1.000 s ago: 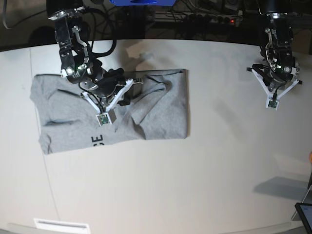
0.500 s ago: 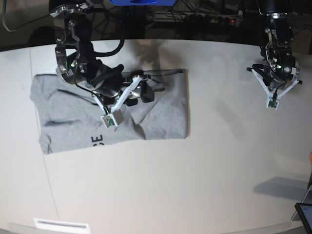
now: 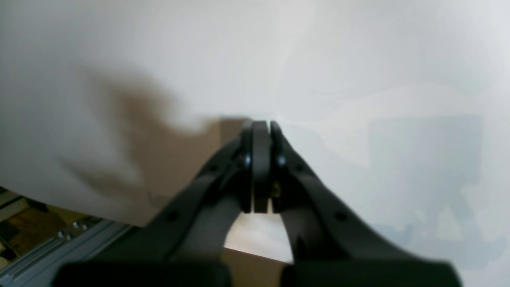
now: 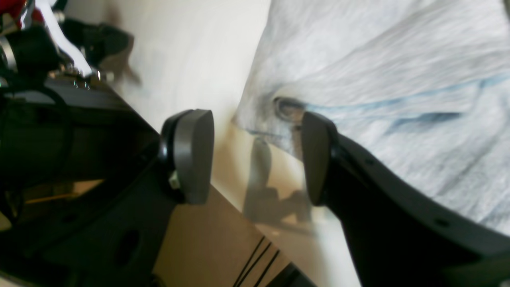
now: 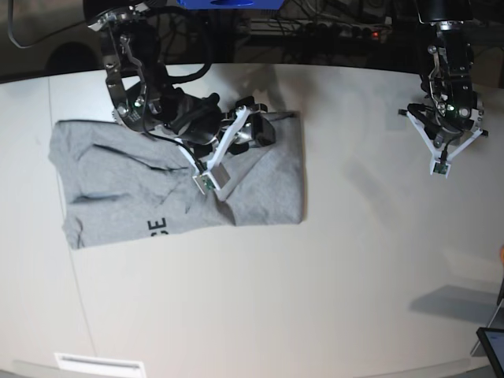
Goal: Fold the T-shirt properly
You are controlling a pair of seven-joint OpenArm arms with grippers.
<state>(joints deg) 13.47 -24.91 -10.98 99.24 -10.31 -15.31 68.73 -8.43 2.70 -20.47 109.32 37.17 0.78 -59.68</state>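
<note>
The grey T-shirt [image 5: 260, 185] lies spread and creased on the left half of the white table [image 5: 315, 299], with a bit of black lettering [image 5: 158, 227] near its front edge. My right gripper [image 5: 258, 132] hovers open over the shirt's far right edge. In the right wrist view the right gripper [image 4: 255, 155] holds nothing: one finger is over bare table, the other over the rim of the T-shirt [image 4: 378, 79]. My left gripper [image 5: 442, 126] hangs shut and empty over bare table at the far right, and the left gripper [image 3: 261, 131] shows its pads pressed together.
Cables and a power strip [image 5: 346, 31] run behind the table's back edge. A dark device [image 5: 490, 346] sits at the front right corner. A white label [image 5: 98, 364] lies at the front left edge.
My right gripper has opened and swung up and right from the shirt's middle to its far right edge. The left arm has not moved.
</note>
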